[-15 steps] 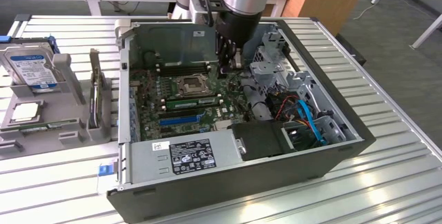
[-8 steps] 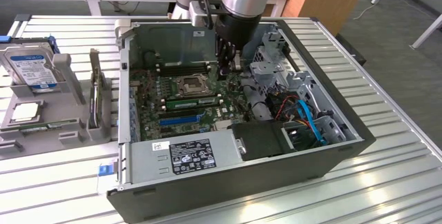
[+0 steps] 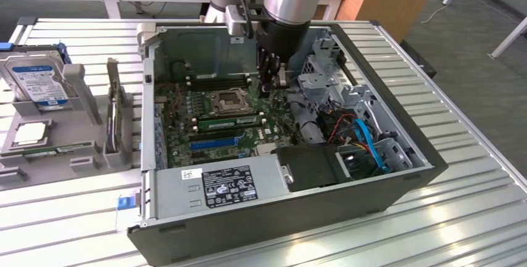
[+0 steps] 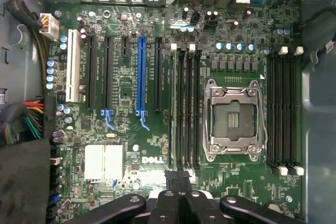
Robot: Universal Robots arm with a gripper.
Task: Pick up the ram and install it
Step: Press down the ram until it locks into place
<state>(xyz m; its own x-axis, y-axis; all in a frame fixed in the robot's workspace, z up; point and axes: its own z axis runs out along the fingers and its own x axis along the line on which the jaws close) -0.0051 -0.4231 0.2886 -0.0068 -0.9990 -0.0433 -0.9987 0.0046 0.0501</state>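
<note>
The gripper (image 3: 276,87) hangs over the open computer case (image 3: 387,180), its fingers pressed together with nothing between them. The one arm is all there is, so no question of which reaches.

The ram (image 3: 58,150), as I read it, is the thin green stick with a pale label lying in the grey tray (image 3: 82,163) outside the case. In the exterior view it lies at about eight o'clock from the gripper, well apart, with the case's side wall (image 3: 148,119) standing between them. Its long axis runs roughly nine to three.

It seems to sit in a groove of the tray; how deep I cannot tell. A processor chip (image 3: 29,133) lies just beside it at twelve o'clock, and a hard drive (image 3: 37,82) stands farther that way. A dark expansion card (image 3: 115,116) stands on edge near the stick's three o'clock end — the tight side. Above the stick the way looks open.

Another green stick (image 3: 228,121) is seated in a memory slot on the motherboard (image 4: 131,93), near the empty socket (image 4: 232,121) (not the one for this job, by my reckoning). Everything rests on a slatted metal table (image 3: 461,205).
</note>
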